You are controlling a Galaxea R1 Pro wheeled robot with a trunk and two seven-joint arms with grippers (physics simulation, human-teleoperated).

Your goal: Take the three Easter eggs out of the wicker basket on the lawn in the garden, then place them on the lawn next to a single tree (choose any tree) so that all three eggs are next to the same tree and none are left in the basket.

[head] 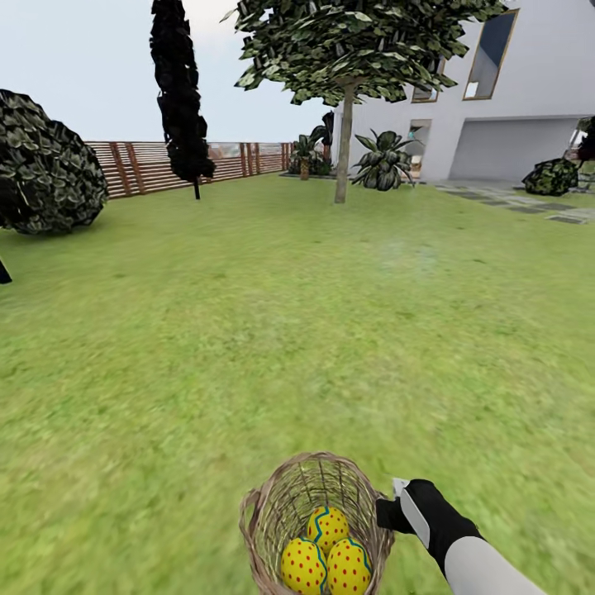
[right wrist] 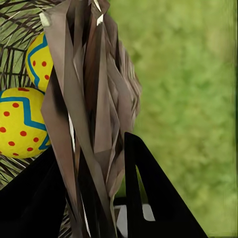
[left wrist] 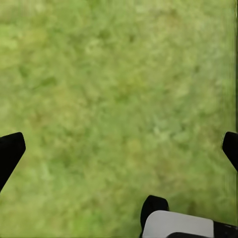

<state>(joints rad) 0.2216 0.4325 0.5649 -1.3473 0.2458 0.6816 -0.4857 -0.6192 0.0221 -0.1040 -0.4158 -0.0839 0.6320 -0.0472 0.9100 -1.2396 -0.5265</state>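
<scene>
From my head camera, the wicker basket (head: 316, 522) hangs from my right gripper above the lawn (head: 289, 330) just in front of me, and all three Easter eggs (head: 327, 555) lie together in its bottom. My right fingers (head: 395, 506) are at the basket's rim, on the side away from the dark round bush (head: 45, 161). Far beyond the basket stands the tree (head: 343, 140), its grey-brown trunk rising from the grass before a white house (head: 512, 99); a dark narrow conical tree (head: 180, 91) and a slatted wooden fence (head: 149, 165) stand nearer the bush, and grey stepping stones (head: 529, 202) run off past the house.

My right wrist camera shows what the head camera cannot — the basket wall (right wrist: 94, 124) passes between my two black fingers (right wrist: 148, 188), one inside and one outside, so I am grasping the rim of the wicker basket. Two eggs (right wrist: 20, 121) lie inside, close beside the inner finger but apart from it.

My left wrist camera looks straight at bare grass (left wrist: 119, 99). My left fingers (left wrist: 11, 151) are spread wide to either edge — released, holding nothing.
</scene>
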